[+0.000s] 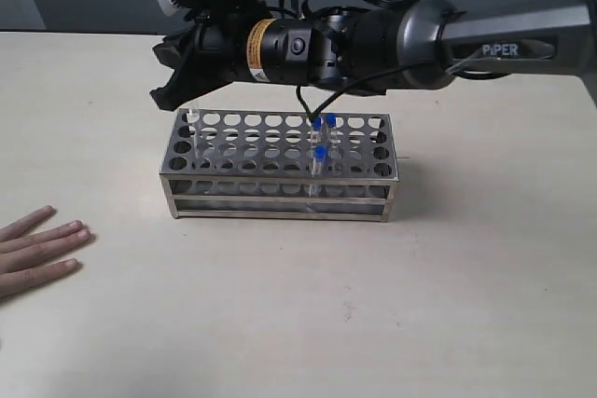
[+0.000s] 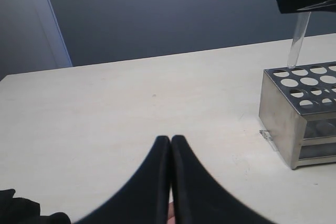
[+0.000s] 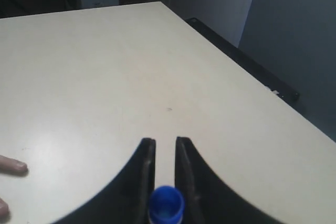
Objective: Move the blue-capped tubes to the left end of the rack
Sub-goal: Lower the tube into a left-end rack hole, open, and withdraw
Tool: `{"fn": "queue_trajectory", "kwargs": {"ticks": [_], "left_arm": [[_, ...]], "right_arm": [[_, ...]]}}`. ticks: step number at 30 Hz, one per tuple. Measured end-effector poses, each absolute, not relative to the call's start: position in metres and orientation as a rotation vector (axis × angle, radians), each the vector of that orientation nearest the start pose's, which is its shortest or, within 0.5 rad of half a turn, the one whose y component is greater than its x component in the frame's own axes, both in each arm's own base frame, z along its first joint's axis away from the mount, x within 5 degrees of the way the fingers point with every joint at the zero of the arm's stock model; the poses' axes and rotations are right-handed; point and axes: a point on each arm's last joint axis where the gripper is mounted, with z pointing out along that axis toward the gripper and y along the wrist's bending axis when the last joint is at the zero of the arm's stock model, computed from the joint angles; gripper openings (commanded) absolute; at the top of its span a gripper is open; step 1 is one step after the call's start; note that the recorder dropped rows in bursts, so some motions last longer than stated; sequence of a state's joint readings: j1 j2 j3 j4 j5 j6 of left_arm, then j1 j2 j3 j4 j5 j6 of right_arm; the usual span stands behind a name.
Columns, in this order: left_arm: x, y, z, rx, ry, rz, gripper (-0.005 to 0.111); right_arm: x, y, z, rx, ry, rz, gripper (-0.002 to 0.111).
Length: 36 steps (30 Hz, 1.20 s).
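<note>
The steel rack (image 1: 280, 170) stands mid-table. Three blue-capped tubes (image 1: 320, 152) stand in holes right of its middle. My right gripper (image 1: 182, 90) reaches across to the rack's left end and is shut on the fourth tube (image 1: 193, 116), whose cap is hidden there. The right wrist view shows that blue cap (image 3: 166, 203) pinched between the fingers of the right gripper (image 3: 165, 140). In the left wrist view the clear tube (image 2: 298, 40) hangs with its lower end at a corner hole of the rack (image 2: 286, 119). My left gripper (image 2: 171, 139) is shut and empty, low over the table, apart from the rack.
A person's hand (image 1: 37, 249) lies flat on the table at the left edge, in front of the rack; its fingertips (image 3: 11, 166) show in the right wrist view. The right arm's body (image 1: 420, 34) spans the space behind and above the rack.
</note>
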<state>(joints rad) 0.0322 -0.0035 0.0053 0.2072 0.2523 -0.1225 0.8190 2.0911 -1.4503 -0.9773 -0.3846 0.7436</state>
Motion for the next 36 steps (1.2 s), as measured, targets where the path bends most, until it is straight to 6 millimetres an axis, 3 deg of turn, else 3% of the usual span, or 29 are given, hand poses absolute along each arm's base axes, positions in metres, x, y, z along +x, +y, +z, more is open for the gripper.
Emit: {"fn": "queue_trajectory", "kwargs": {"ticks": [11, 22, 26, 36], "left_arm": [[0.055, 0.006, 0.189, 0.002, 1.734, 0.126, 0.001], [0.055, 0.006, 0.189, 0.002, 1.734, 0.126, 0.001], [0.055, 0.006, 0.189, 0.002, 1.734, 0.126, 0.001], [0.055, 0.006, 0.189, 0.002, 1.734, 0.126, 0.001]], "right_arm": [[0.306, 0.383, 0.189, -1.140, 1.591, 0.782, 0.000], [0.315, 0.384, 0.194, -1.136, 1.601, 0.703, 0.000], [0.317, 0.384, 0.180, -1.149, 1.640, 0.673, 0.000], [0.318, 0.385, 0.173, -1.150, 1.656, 0.673, 0.001]]}}
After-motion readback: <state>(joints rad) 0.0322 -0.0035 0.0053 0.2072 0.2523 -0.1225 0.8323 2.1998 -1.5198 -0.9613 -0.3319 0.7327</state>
